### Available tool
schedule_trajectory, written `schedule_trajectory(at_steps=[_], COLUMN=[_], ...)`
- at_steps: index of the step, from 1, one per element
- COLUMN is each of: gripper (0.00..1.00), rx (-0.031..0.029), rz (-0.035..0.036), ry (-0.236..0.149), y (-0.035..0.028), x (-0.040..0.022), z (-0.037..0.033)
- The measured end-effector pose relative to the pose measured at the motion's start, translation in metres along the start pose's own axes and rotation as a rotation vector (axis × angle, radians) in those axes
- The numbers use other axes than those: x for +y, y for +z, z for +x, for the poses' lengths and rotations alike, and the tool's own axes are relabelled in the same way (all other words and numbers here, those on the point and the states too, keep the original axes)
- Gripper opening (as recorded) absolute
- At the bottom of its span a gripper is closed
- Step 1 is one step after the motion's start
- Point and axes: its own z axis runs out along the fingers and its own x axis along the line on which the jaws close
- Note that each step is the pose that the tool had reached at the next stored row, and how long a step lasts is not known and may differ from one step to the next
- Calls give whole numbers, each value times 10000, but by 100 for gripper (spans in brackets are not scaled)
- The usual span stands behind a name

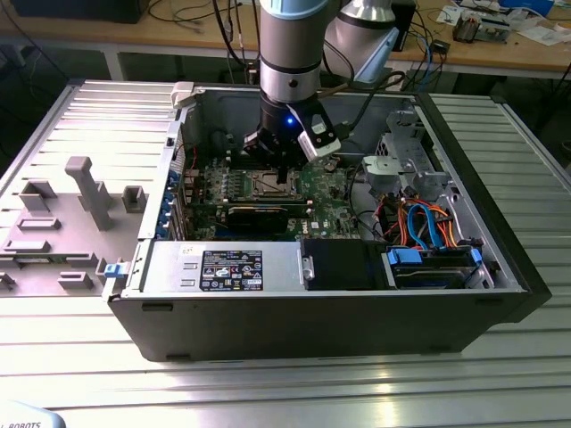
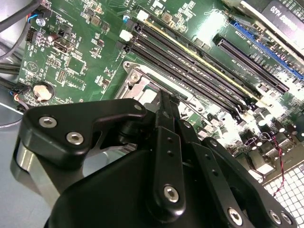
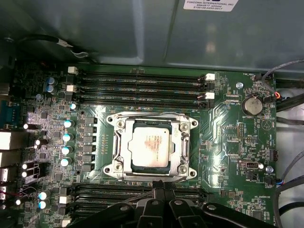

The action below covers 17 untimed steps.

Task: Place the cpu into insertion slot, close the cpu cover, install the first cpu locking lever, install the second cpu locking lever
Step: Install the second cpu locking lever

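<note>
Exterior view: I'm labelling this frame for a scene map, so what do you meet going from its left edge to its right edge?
Grey fixture tray → blue clip → power supply label → hand over the insertion slot → orange and blue cables.

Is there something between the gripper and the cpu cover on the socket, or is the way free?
Nothing visible stands between them. In the first wrist view the gripper is at the edge of the cpu cover, which lies flat over the cpu in the insertion slot. The memory slots lie to the sides.
</note>
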Motion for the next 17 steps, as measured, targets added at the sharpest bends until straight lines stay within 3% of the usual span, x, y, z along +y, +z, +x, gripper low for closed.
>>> schedule_trajectory(at_steps=[4, 6, 8, 9, 11, 12, 15, 16, 17], gripper=[11, 11, 11, 11, 11, 11, 11, 11, 11], rx=[3, 94, 274, 309, 317, 320, 323, 321, 380], rz=[-2, -4, -13, -13, -14, -59, -316, -350, -489], ry=[1, 7, 21, 24, 26, 24, 26, 25, 34], y=[0, -1, 0, 0, 1, 4, 3, 5, 32], x=[0, 0, 0, 0, 0, -3, -67, -82, -190], z=[0, 0, 0, 0, 1, 0, 5, 9, 147])
